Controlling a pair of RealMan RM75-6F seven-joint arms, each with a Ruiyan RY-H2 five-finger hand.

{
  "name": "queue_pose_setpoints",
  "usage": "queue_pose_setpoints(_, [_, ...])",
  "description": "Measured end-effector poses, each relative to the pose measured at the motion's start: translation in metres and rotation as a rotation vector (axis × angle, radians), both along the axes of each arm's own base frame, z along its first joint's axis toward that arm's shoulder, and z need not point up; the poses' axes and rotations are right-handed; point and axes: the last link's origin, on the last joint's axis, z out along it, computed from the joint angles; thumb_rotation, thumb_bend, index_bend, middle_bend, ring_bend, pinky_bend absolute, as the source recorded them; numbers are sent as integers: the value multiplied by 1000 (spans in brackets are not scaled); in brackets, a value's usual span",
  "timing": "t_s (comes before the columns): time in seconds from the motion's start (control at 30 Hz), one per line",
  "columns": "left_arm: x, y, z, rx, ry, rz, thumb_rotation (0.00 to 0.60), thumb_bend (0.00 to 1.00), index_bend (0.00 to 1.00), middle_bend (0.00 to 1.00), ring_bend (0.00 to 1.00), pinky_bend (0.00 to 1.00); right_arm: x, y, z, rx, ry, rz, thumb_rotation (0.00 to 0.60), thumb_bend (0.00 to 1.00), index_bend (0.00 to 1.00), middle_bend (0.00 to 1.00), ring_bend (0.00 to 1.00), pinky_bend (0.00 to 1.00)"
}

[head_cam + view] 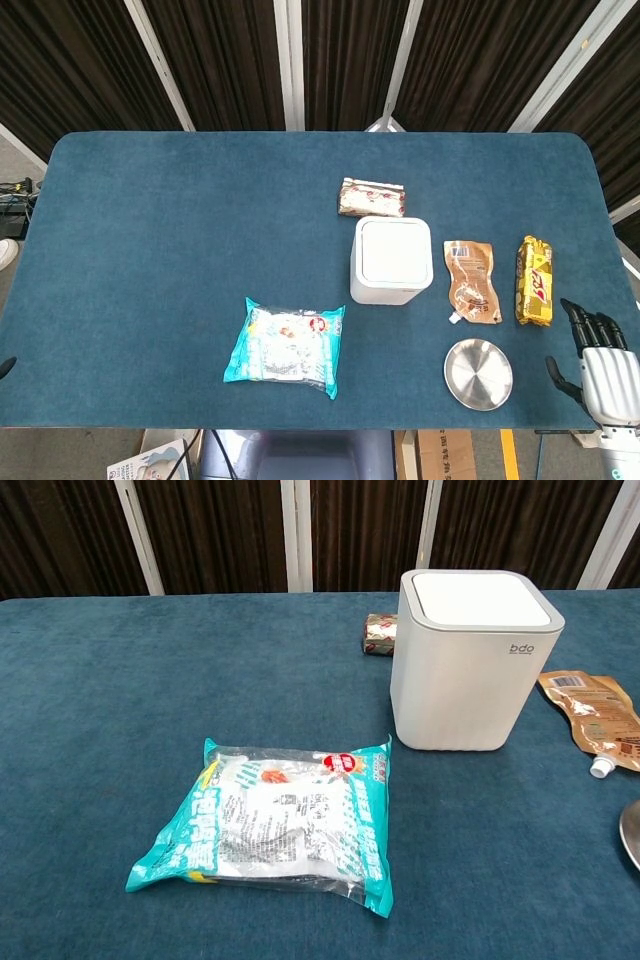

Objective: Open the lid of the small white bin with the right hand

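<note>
1. Locate the target. The small white bin (391,261) stands right of table centre, lid (483,597) flat and closed. A brown spouted pouch (472,281) lies just to its right, and a wrapped snack bar (372,197) lies just beyond its far side.
2. Check the right hand (596,364). It hangs at the near right table (180,230) edge, fingers spread and holding nothing, well apart from the bin. Only a fingertip of the left hand is in view.
3. Route the right hand left and far, passing above the round steel dish (478,374), the pouch and the yellow snack pack (534,281).
4. Arrive over the lid from above, fingers kept extended.
5. Contact only the lid panel. The opening mechanism cannot be determined; try a light downward press first.
6. Avoid side loads; the bin probably tips or slides easily.
</note>
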Motion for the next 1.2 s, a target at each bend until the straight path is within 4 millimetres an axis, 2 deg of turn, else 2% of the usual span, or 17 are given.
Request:
queue_pose_setpoints(0.07, [2,-1,-1,-8,-3,-2,600,32,200,67,8,75,3,-2,0,7,-16,14,600,536,83,577,636,666])
queue_pose_setpoints(0.13, [2,-1,-1,-10,-2,-2,600,32,199,67,8,75,7,-6,0,20,-35,34,600,728,83,762,803,803])
queue_pose_setpoints(0.2, [2,-1,-1,-9,-5,-2,600,32,199,67,8,75,12,-11,3,33,-37,53,600,850,83,823,852,827])
queue_pose_setpoints(0.3, [2,-3,1,-4,-8,2,600,32,197,67,8,75,25,-25,8,54,-26,97,600,938,83,832,858,832])
queue_pose_setpoints(0.6, [0,-2,1,-5,-13,20,600,32,192,67,8,75,77,-61,12,207,32,153,600,962,83,834,863,831])
queue_pose_setpoints(0.83, [0,0,0,-12,-13,35,600,32,192,67,8,75,120,-84,3,314,117,170,600,964,83,834,864,832])
queue_pose_setpoints(1.2, [-2,0,2,-7,-25,44,600,32,192,66,8,75,159,-104,-18,399,171,166,600,965,83,835,863,832])
